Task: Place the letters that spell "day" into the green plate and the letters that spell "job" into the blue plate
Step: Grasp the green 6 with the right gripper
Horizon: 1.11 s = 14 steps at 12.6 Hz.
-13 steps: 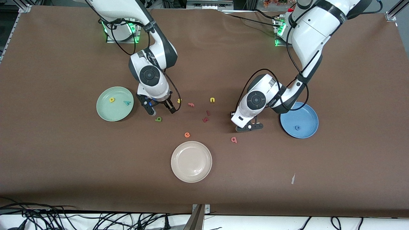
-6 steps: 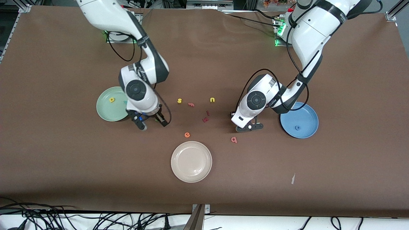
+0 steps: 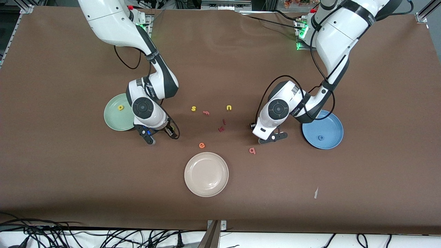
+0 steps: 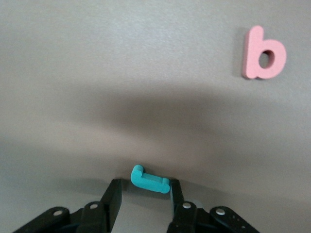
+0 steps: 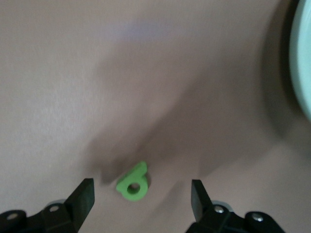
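Observation:
My right gripper hangs low beside the green plate, open wide. The green d lies flat on the table between its fingers, touching neither. A yellow a lies in the green plate, and the right arm covers part of that plate. My left gripper is down at the table beside the blue plate, which holds a blue o. The teal j sits between the left gripper's fingertips, against one finger with a gap to the other. The pink b lies nearby, nearer the front camera.
A cream-white plate sits nearest the front camera at mid-table, an orange e just by it. A yellow s, pink f, yellow u and dark red letters lie between the arms.
The right arm swung from beside the s to down over the d, hiding it and part of the green plate. The left gripper shifted slightly and its jaws parted wider.

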### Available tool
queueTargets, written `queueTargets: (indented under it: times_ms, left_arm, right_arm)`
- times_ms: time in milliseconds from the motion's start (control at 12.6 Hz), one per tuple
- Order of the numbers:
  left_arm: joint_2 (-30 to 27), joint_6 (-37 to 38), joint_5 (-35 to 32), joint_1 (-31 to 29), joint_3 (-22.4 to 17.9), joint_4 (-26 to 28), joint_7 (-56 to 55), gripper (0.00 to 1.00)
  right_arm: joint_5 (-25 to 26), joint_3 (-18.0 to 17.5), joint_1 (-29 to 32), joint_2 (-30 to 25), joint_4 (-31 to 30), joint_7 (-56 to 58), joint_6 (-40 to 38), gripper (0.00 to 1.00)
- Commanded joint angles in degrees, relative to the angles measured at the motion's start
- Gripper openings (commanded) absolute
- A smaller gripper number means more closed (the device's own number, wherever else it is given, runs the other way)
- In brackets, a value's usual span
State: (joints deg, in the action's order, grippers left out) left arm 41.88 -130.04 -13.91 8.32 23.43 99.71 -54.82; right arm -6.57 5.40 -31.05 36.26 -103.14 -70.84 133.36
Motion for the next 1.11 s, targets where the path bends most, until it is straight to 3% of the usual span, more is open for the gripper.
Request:
queueTargets:
  times_ms: [0,79,237,316,474,712,791,1028]
  left_arm:
    - [0.14,1.02,-0.06,0.12,0.21,-1.28,-3.18,0.48]
    - [0.14,1.01,-0.06,0.03,0.21,-1.28,-3.79,0.48]
    - [0.14,0.84,-0.06,0.03,0.21,-1.36,-5.29,0.48]
    - [0.14,0.84,-0.06,-0.06,0.21,-1.36,-5.99,0.48]
    - [0.14,0.75,-0.06,-0.06,0.21,-1.36,-8.19,0.48]
    - [-0.04,0.05,1.5,-0.67,0.47,-1.28,-10.65,0.48]
    - [-0.13,-1.69,2.91,-0.76,0.47,-1.19,-11.18,0.49]
    - [-0.83,-3.55,3.54,-0.67,0.47,-0.93,-16.35,0.51]
  right_arm:
    - [-1.08,-0.22,-0.67,0.74,-2.49,-1.14,4.25,0.88]
    - [-0.99,-0.13,-0.85,0.57,-3.64,-1.32,5.84,0.82]
    - [-0.99,0.13,-0.67,0.39,-3.39,-1.41,6.38,0.81]
    - [-0.99,0.22,-0.67,0.57,-3.65,-1.49,7.34,0.74]
    - [-0.99,0.13,-0.85,0.57,-3.91,-2.54,7.61,0.42]
    - [-0.99,0.05,-0.85,0.13,-3.56,-2.64,7.18,0.17]
    - [-0.99,0.05,-0.85,-0.65,-3.39,-2.11,6.82,0.12]
    - [-0.64,0.48,-0.68,-4.16,-3.21,-0.71,1.21,0.11]
